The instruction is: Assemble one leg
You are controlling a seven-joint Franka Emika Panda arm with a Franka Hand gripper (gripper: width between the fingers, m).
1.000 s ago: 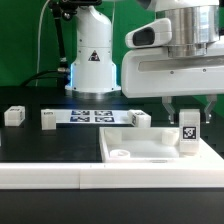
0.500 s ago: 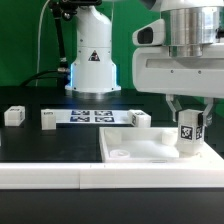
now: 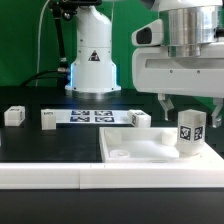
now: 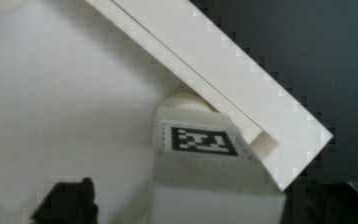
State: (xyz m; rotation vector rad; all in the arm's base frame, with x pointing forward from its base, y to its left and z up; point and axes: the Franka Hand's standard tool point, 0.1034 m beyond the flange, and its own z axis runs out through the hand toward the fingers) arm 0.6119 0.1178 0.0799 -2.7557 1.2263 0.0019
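Note:
The leg (image 3: 190, 133), a small white post with a black-and-white tag, stands upright on the right part of the large flat white plate (image 3: 140, 150). My gripper (image 3: 190, 108) hangs just above it, open, with one finger on each side of the leg's top and a gap to each. In the wrist view the leg (image 4: 202, 150) sits by the plate's raised edge (image 4: 229, 80), between my dark fingertips (image 4: 69, 203), apart from both.
Three more small white legs lie on the black table: one at the exterior view's far left (image 3: 14, 115), one beside it (image 3: 47, 119), one behind the plate (image 3: 141, 118). The marker board (image 3: 92, 116) lies between them. A white robot base (image 3: 92, 60) stands behind.
The gripper held the leg and turned. Now the fingers have spread apart and the leg stands free on the plate.

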